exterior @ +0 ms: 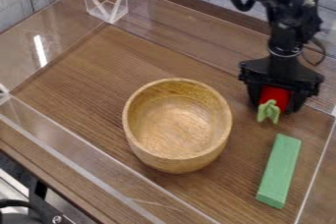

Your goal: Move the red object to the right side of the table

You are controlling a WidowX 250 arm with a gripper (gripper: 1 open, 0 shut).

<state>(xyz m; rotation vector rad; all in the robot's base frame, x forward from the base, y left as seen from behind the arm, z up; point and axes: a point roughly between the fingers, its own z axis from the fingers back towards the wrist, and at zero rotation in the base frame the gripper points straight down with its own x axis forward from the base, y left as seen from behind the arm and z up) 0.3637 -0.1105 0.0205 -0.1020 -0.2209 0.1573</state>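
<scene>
The red object (pixel 270 105), a small strawberry-like toy with a green leafy tip, is held above the brown table (pixel 92 61) near its right edge. My black gripper (pixel 278 97) hangs straight above it, closed on the toy, with a finger on each side. The fingers press on it, and the toy is held up off the wood. The upper part of the toy is partly hidden behind the gripper.
A wooden bowl (pixel 178 123) stands in the middle front, left of the toy. A flat green rectangular block (pixel 278 170) lies at the front right. Clear acrylic walls (pixel 53 140) edge the tabletop, and a clear stand (pixel 105 4) sits at the back left.
</scene>
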